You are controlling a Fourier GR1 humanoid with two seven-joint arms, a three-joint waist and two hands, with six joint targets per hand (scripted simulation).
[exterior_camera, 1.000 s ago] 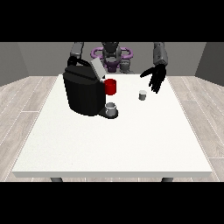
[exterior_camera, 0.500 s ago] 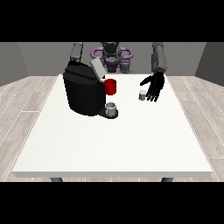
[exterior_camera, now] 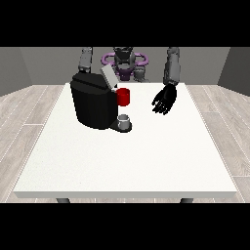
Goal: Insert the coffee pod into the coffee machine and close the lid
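The black coffee machine (exterior_camera: 93, 103) stands on the table's left half. Its grey lid (exterior_camera: 108, 77) is tilted up, and a red part (exterior_camera: 124, 96) shows at its front. A small grey cup (exterior_camera: 125, 119) sits on its drip tray. The hand at the view's right (exterior_camera: 165, 100) hangs low over the table to the right of the machine, fingers spread and pointing down. The coffee pod is hidden behind this hand. The arm at the view's left (exterior_camera: 86, 58) runs down behind the machine, and its hand is hidden.
The white table (exterior_camera: 127, 161) stretches wide toward the camera in front of the machine. The robot's torso (exterior_camera: 124, 61) stands behind the far edge.
The hand at the view's right has come down and toward the view's left, onto the spot where the small grey pod stood. The pod no longer shows.
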